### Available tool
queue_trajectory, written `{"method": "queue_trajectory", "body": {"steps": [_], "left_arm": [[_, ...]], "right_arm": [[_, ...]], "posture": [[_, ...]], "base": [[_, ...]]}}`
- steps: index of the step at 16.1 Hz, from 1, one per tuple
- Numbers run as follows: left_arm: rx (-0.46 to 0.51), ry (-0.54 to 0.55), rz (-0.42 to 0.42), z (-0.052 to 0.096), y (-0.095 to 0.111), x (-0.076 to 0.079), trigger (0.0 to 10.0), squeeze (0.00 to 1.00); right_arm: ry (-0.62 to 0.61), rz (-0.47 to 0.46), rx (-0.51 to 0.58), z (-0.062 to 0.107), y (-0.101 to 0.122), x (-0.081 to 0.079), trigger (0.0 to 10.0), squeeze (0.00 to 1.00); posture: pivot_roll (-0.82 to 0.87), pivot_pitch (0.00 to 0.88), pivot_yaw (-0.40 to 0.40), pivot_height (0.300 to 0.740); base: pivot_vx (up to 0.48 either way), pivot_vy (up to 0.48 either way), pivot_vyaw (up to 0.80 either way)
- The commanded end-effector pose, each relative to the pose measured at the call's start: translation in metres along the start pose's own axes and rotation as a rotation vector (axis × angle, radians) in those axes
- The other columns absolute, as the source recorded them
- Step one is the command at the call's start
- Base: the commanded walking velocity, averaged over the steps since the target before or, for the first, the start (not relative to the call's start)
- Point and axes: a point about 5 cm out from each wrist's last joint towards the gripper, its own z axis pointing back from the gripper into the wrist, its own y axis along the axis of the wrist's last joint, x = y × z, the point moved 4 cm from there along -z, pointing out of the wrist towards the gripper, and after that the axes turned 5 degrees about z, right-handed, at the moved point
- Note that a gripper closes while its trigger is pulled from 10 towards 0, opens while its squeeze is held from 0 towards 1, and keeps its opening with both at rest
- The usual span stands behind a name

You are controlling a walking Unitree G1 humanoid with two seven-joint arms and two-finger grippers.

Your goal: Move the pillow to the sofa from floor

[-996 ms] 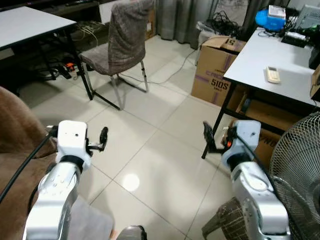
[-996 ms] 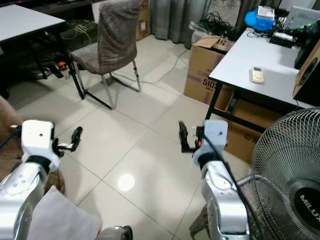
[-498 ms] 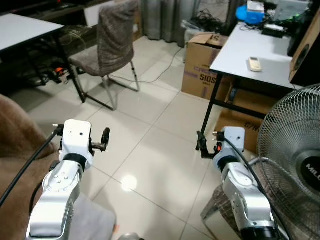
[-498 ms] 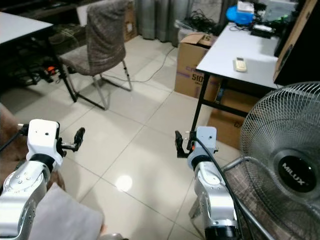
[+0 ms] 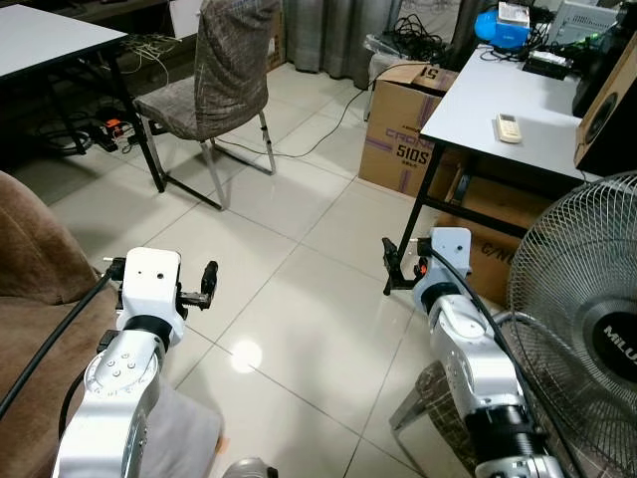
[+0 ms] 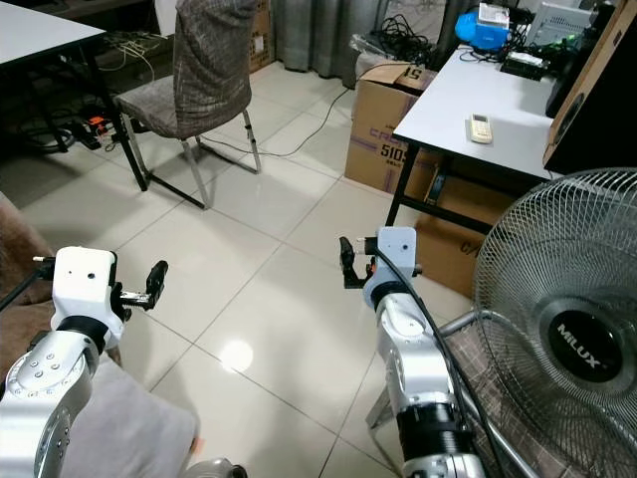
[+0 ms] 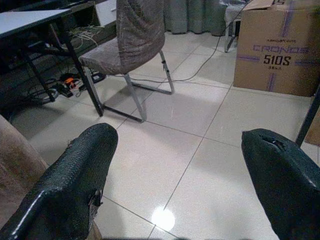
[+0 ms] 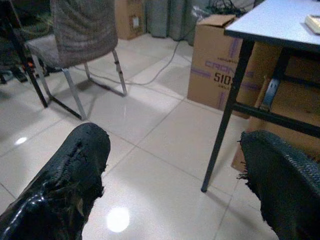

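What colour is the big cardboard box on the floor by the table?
The cardboard box is brown with purple letters and stripes, clearest in the left wrist view.

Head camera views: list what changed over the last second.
The camera swung toward the robot's right: the fan came further into view and the chair slid leftward in the picture. The right gripper drew nearer the white table. The left gripper stayed raised over the tiles; both remain open and empty. Nothing was grasped or released.

Tile floor (image 5: 299, 299) w/ chair (image 5: 214, 90), box (image 5: 403, 129), fan (image 5: 582, 329).
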Motion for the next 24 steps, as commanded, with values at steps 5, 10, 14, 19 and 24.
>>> {"method": "queue_trajectory", "body": {"steps": [5,10,14,19,24], "left_arm": [[0.037,-0.025,-0.012,0.003,0.007,0.009,10.0,0.0],[0.017,-0.072,-0.028,-0.002,0.004,0.013,10.0,0.0],[0.015,-0.084,-0.025,-0.01,0.006,0.011,10.0,0.0],[0.016,-0.074,-0.007,-0.015,0.003,0.01,10.0,0.0],[0.013,-0.068,0.006,-0.014,-0.001,0.012,10.0,0.0]], "right_arm": [[-0.009,-0.015,0.028,-0.012,0.016,0.001,10.0,0.0],[-0.045,-0.055,0.006,-0.02,0.019,0.001,10.0,0.0],[-0.091,-0.067,0.009,-0.024,0.02,0.002,10.0,0.0],[-0.098,-0.047,0.061,0.043,-0.001,0.028,10.0,0.0],[-0.046,-0.013,0.045,0.053,0.006,0.025,10.0,0.0]], "posture": [[0.09,0.0,-0.023,0.74],[0.08,0.0,0.024,0.74],[0.07,0.0,0.059,0.74],[0.06,0.0,0.041,0.74],[0.06,0.0,0.023,0.74]], "base": [[0.0,0.0,0.0],[0.0,0.0,0.0],[0.0,0.0,0.0],[-0.192,0.0,0.0],[-0.24,0.0,0.0]]}}
